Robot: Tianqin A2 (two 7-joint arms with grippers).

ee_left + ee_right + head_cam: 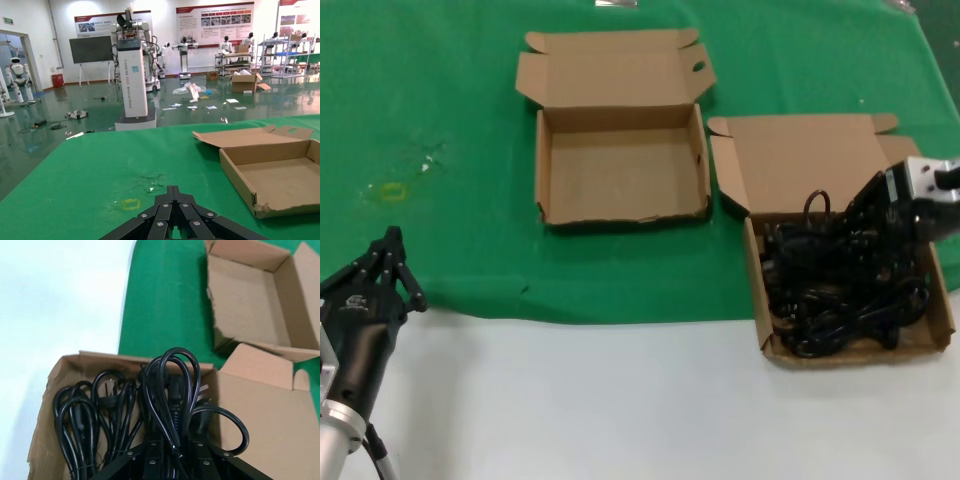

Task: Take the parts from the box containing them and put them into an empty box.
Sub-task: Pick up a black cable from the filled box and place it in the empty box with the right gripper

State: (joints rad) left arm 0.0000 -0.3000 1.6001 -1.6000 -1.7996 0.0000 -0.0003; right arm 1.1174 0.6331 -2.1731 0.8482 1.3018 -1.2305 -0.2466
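Right fingers pinch looped cords over box.

empty box left, farther back | full box right, nearer | cords inside, seemingly tangled

Black looped cords fill right box; left box open.

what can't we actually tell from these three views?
- Cord count: the cords lie tangled in their box in the head view.
- Right gripper fingertips: partly hidden by cords in the right wrist view. Cord loops rise between its fingers, but a firm grip can't be confirmed.
- Left gripper, parked at the near left edge.
- Empty box: partly cut off in the left wrist view.
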